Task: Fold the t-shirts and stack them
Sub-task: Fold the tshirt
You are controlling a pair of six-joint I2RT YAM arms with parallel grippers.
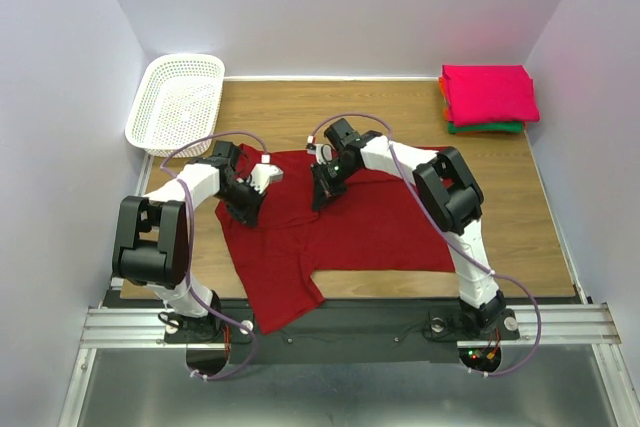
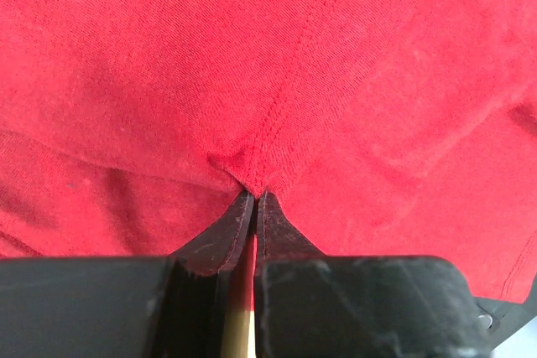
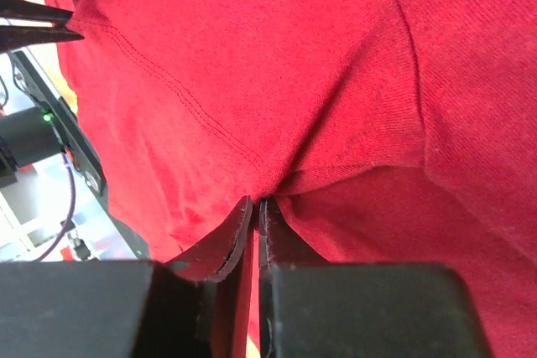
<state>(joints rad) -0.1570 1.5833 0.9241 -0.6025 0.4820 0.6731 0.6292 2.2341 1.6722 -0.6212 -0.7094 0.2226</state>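
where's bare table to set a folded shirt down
Bare table lies along the back between the basket and the folded stack, and right of the red shirt. The middle is crowded: left claw and right claw pinch that shirt.

T-shirts, four: one crimson, spread open; three folded, stacked.

Crimson t-shirt (image 1: 350, 227): large, soft knit, lying mostly flat and wrinkled at centre, one part trailing toward seven o'clock. I hold it in two pinches: my left gripper (image 2: 254, 199) is closed on a stitched seam at its ten o'clock side, my right gripper (image 3: 256, 203) on a fold near twelve o'clock, and the cloth puckers at each. Pink t-shirt (image 1: 488, 92): folded, top of the stack at two o'clock, well apart from the crimson. Orange t-shirt (image 1: 443, 99): thin edge beneath the pink. Green t-shirt (image 1: 490, 128): bottom, with an edge showing at the stack's six o'clock side.
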